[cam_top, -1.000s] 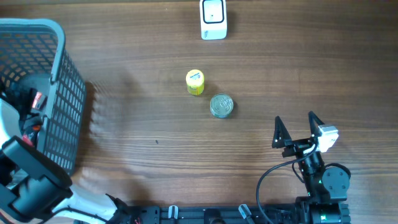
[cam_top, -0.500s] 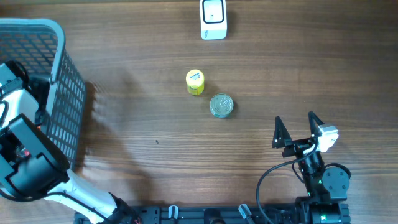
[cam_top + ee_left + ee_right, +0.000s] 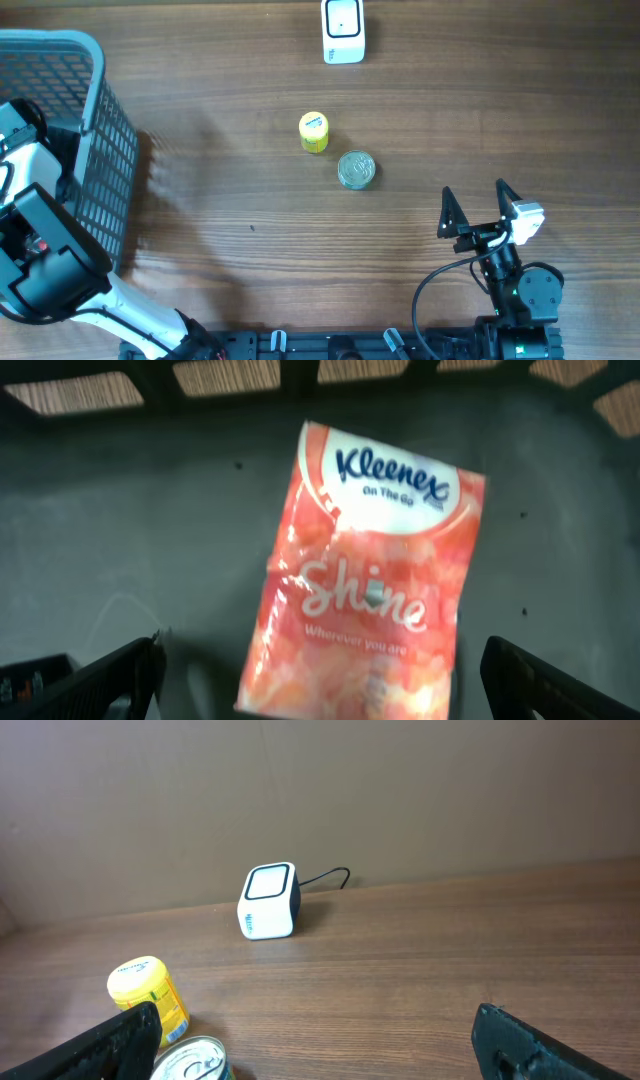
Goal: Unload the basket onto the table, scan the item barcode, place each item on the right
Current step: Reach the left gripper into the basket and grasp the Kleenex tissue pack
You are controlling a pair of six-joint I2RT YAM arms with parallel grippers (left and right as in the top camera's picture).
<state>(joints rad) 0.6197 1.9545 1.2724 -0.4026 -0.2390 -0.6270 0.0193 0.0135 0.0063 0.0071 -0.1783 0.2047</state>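
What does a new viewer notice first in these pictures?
The orange-pink Kleenex tissue pack, lying on the floor of the grey plastic mesh basket at the left edge of the wooden table. Next, the small yellow jar and the silver tin can close together at its middle, and the white cube-shaped scanner at its far edge.

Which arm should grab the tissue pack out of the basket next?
Left. The left gripper hangs open right above the tissue pack inside the basket; the right gripper sits open across the table, away from it.
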